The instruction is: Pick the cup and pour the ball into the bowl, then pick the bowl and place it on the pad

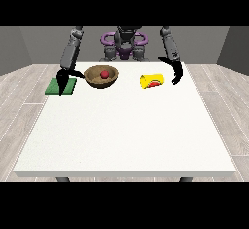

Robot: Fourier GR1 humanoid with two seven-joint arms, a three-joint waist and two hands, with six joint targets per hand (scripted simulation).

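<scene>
Front view: ball in bowl; we advise the open left-side robot hand grasp its rim squarely.

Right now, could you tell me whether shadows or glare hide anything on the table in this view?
Front view: light is even, with no glare on the table; the red ball shows clearly in the bowl; the yellow cup lies on its side; the black hand at the view's left stands out against the green pad.
</scene>
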